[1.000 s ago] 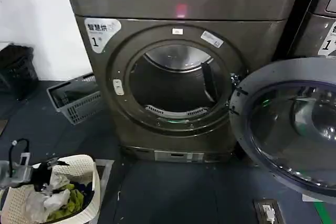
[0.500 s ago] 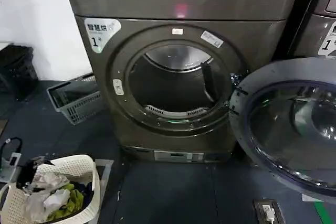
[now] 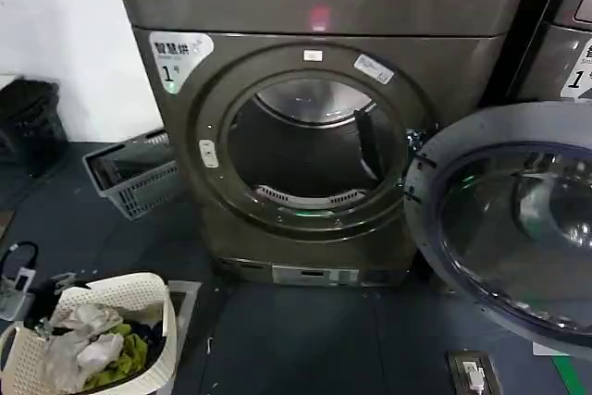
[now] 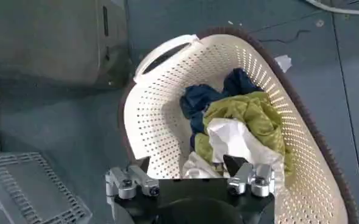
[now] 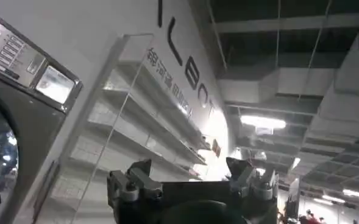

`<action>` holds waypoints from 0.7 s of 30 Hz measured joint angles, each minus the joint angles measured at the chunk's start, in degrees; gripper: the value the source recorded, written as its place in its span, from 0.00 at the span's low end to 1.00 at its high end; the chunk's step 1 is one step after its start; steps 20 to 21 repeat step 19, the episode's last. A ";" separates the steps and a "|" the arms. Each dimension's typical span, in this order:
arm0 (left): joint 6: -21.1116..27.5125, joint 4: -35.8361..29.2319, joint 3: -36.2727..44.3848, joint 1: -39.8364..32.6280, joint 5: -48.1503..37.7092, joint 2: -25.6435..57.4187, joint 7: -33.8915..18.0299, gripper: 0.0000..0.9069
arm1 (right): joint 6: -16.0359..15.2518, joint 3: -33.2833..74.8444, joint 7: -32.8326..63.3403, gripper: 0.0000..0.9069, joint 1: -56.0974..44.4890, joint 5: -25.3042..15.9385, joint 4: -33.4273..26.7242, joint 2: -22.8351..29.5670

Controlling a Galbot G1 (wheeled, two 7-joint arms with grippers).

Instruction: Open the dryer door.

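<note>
At the far left edge of the head view the left gripper hangs low over a white perforated laundry basket on the dark floor, its fingers spread apart and holding nothing; the basket holds crumpled navy, olive-green and white clothes. Behind it a grey crate lies tilted beside the dryer, whose round porthole gapes, showing the drum. The dryer door is swung fully out to the right, hinged at its left edge, grey inner face toward the camera. The right gripper points upward toward the ceiling, fingers spread, empty.
</note>
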 joint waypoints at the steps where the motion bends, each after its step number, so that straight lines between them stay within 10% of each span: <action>1: -0.14 -0.07 -0.16 -0.02 0.02 0.01 0.22 1.00 | -0.02 0.04 0.00 1.00 0.00 0.00 0.10 0.00; 21: -2.52 0.17 -1.45 -0.08 2.22 0.52 0.81 1.00 | -0.17 0.69 0.22 1.00 -0.53 0.10 0.11 1.19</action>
